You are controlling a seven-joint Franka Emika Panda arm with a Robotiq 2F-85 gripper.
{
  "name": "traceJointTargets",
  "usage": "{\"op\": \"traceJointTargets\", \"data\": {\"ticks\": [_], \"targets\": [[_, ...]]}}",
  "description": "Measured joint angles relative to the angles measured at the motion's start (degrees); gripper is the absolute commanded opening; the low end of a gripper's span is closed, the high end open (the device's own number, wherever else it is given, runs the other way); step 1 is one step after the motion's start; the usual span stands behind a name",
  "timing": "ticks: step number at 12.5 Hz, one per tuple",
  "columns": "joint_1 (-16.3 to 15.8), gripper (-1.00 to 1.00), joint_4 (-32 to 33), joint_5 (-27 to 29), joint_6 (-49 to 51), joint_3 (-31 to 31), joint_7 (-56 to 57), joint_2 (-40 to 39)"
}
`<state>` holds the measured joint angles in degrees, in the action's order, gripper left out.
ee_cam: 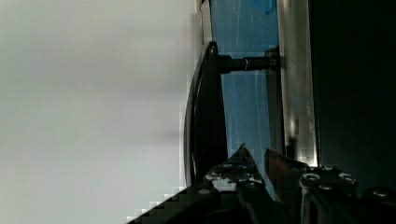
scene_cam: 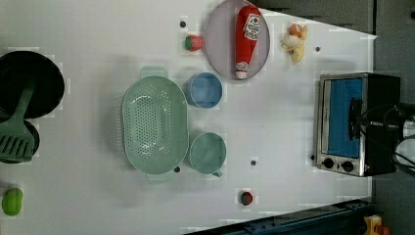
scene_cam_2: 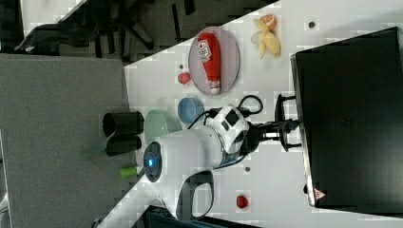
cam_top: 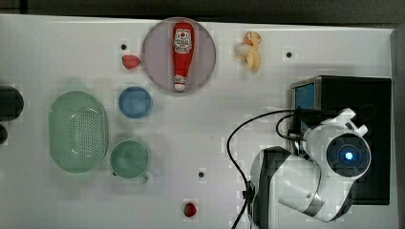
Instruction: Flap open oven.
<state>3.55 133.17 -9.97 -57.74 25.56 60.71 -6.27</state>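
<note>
I see the oven (scene_cam: 357, 125) at the right edge of the left view, on the white bench (scene_cam: 274, 117). Its blue glass door faces the left view's left, and its long axis runs up and down the frame, knobs at the lower end. The door looks closed. My arm reaches in from the left view's right, over the oven's black top. In the wrist view the hand (ee_cam: 254, 161) sits at the dark bar handle (ee_cam: 205, 116), fingers narrowly parted; I cannot tell whether they grip it.
</note>
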Motion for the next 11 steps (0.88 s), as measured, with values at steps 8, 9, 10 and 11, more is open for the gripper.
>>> {"op": "traceJointTargets", "data": {"ticks": [8,9,10,11], "targets": [[-0.79,-0.65,1.12,-14.14,0.84,-3.33,-10.16,0.66],[-1.12,-0.65,1.34,-14.71,1.2,-4.11,-12.87,0.56],[-1.53,-0.65,1.9,-17.63,1.62,-5.04,-15.33,0.67],[-1.9,-0.65,2.13,-21.34,2.63,-6.34,-17.65,0.51]]}}
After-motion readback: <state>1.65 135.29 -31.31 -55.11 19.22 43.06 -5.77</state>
